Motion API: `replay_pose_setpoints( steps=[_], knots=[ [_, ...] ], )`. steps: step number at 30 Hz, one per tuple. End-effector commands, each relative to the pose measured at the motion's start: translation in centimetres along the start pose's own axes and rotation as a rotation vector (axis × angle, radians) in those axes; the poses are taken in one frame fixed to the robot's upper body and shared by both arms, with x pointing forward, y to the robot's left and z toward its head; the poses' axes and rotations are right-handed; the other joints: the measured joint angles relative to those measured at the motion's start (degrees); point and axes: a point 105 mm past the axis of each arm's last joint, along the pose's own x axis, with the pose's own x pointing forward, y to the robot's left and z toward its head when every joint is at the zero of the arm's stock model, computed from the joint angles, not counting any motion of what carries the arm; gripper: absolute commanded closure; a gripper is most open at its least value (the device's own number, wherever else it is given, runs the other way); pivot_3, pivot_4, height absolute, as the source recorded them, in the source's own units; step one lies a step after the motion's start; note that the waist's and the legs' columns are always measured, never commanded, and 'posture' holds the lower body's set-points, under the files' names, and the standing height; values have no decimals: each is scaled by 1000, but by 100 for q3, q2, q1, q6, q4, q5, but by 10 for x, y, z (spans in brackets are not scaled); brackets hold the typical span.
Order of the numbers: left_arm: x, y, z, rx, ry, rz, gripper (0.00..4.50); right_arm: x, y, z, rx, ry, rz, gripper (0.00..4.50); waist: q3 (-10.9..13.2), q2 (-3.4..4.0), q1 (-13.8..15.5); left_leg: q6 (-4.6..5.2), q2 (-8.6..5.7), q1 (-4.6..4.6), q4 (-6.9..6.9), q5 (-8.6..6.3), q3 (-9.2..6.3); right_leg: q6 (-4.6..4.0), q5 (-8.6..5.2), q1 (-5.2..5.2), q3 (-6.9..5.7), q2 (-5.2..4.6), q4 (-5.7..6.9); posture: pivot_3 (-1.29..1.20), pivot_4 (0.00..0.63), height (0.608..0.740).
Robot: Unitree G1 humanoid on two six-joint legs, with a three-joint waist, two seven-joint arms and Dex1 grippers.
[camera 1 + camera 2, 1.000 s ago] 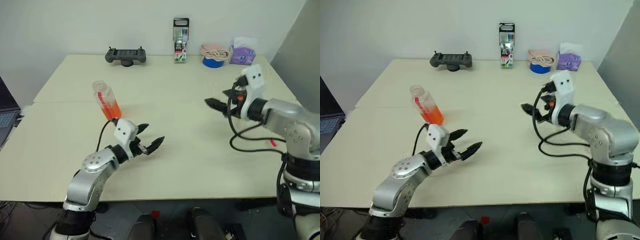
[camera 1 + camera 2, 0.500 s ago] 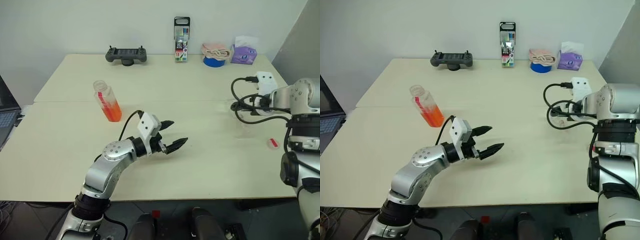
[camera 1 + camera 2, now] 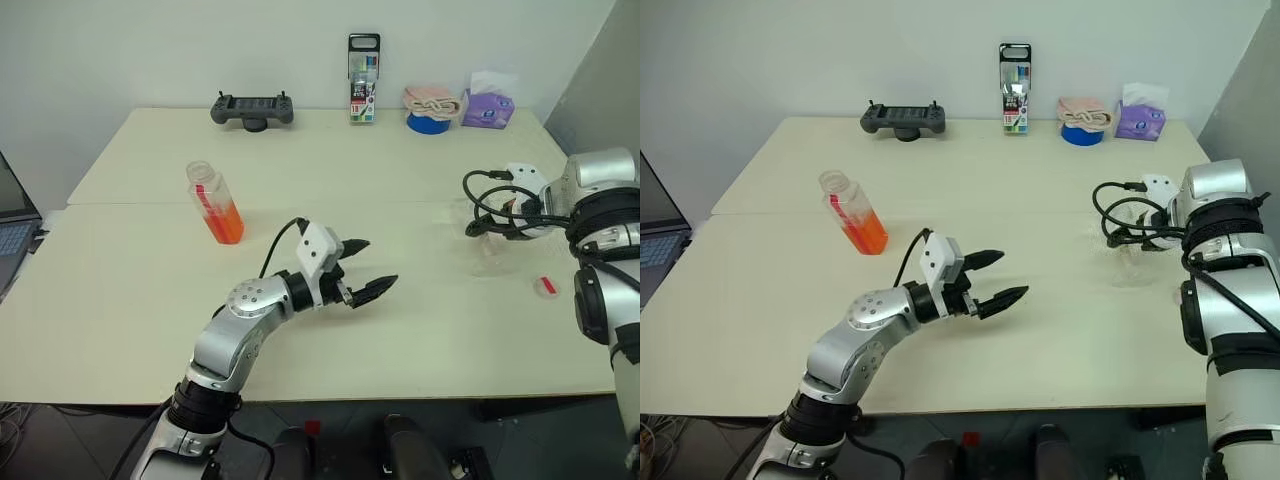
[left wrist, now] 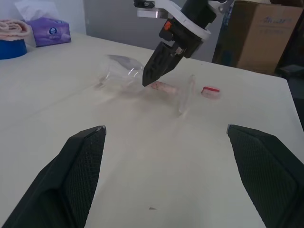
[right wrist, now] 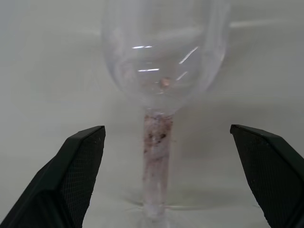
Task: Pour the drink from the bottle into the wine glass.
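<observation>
Pale and matte, the table [image 3: 140,300] runs back to a white wall, and along its far edge a game controller [image 3: 251,109], a pack of markers [image 3: 362,80], a blue tape roll [image 3: 427,124] and a purple tissue pack [image 3: 485,108] are kept well clear of the working area. On the robot's left side the bottle [image 3: 214,202] is seen standing with its neck uncovered, and the drink [image 3: 227,224] fills only its lower part. A small red-and-white cap [image 3: 546,287] is seen near the right edge, presumably taken off so that pouring can be done. The wine glass [image 4: 124,76] appears to be lying on its side on the right half of the table, bowl towards the far edge, so nothing can be poured into it until it is set upright. The right gripper [image 5: 167,130] is angled down over the stem with its jaws spread wide on either side, nothing being grasped yet; a grip on the stem seems intended for righting the glass. The left gripper [image 3: 380,262] is held level above the middle of the table, jaws parted and empty, well apart from the bottle, which is left untouched.
</observation>
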Motion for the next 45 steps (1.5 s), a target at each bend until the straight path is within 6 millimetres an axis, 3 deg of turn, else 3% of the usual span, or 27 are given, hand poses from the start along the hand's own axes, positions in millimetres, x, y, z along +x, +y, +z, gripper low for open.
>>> replay_pose_setpoints(
  steps=[1,9,12,15,17,18,20,22,23,28,33,40,45],
  knots=[
    [3,-8,12,38,-32,-32,116,-5,-2,12,-28,-49,-11,597,0,0,-5,0,0,0,0,0,1,0,0,0,1,0,0,0,150,740],
    [0,-3,9,54,-19,2,116,2,2,7,-68,-19,-4,3438,0,1,-2,-1,-1,2,2,1,1,0,0,0,2,0,5,0,150,740],
    [0,-2,9,63,-22,11,116,4,1,3,-79,0,-7,4315,0,1,-3,-1,0,3,1,1,0,0,0,-1,1,0,5,0,150,740],
    [0,-2,9,68,-22,13,116,2,0,6,-98,-11,-17,4317,0,1,-3,-1,0,4,1,1,0,0,0,0,1,1,6,0,150,740],
    [-2,5,9,85,-17,44,116,-7,7,29,-172,-110,-6,4317,0,1,-4,-1,0,5,1,1,1,0,0,0,2,0,7,0,150,740],
    [-4,9,9,89,-18,66,116,-15,16,43,-202,-174,22,4317,2,4,-8,-1,0,5,2,1,2,0,0,-1,4,0,7,0,150,740],
    [-19,30,11,68,-39,189,116,-37,52,79,-284,-389,149,4317,7,12,-58,-1,0,6,2,1,8,0,1,-2,10,0,8,0,150,740],
    [-41,47,6,5,-52,307,116,-49,83,95,-402,-650,193,4317,8,17,-144,-1,3,4,-3,1,20,0,1,-18,25,1,17,0,150,740],
    [-46,50,4,-15,-53,331,116,-53,89,96,-427,-734,185,4317,7,17,-154,-1,10,8,-4,0,16,1,0,-17,21,6,22,0,150,740],
    [-85,52,1,-86,-38,389,116,-30,145,63,-364,-1024,242,4317,-4,4,-117,-2,35,5,-10,-1,-27,8,-4,-12,-20,19,29,0,150,740],
    [-105,51,8,-81,7,406,116,-14,196,36,-326,-1174,297,4317,7,13,-37,-38,36,-22,6,20,-17,-8,9,-32,-5,-3,32,0,150,740],
    [-110,51,11,-73,34,414,116,0,242,21,-297,-1187,371,4317,5,10,-37,-42,6,27,2,24,-19,1,18,12,-5,6,19,0,150,740],
    [-104,48,12,-73,38,401,116,32,269,-7,-310,-1079,414,4317,5,9,-72,-44,20,44,-4,26,-12,-8,19,12,1,21,34,0,150,740]
  ],
)
